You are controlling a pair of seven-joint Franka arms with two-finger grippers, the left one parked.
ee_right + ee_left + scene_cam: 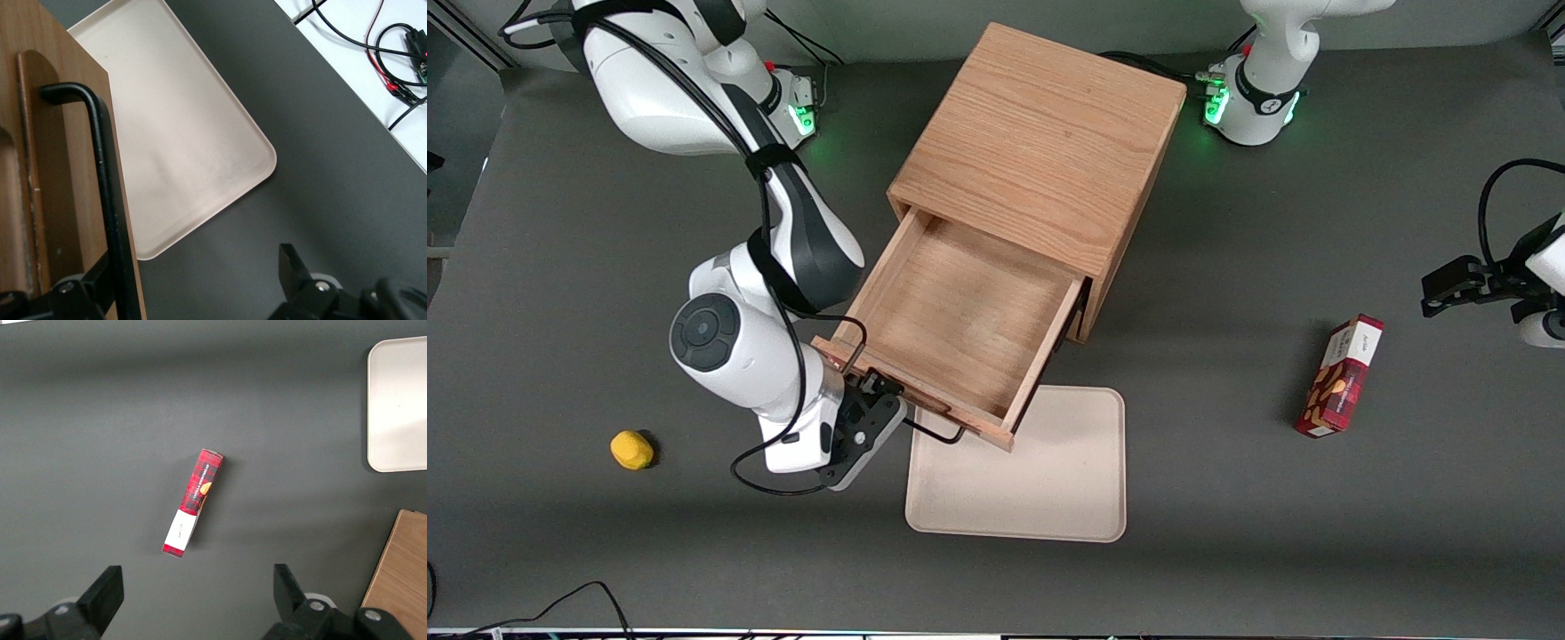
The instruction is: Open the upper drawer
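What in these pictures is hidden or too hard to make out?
- Lower drawer: in the front view the pulled-out upper drawer covers it.
- Gripper: at the black handle by the drawer's front, fingers open; the right wrist view cuts them at the edge.
- Tray: the drawer overhangs part of it.
- Red box: print too small to read.

arm shells: glossy white, dark grey joints
cabling: black cords strapped along links
bases: green lights
gripper: black fingers, white body, at the drawer front
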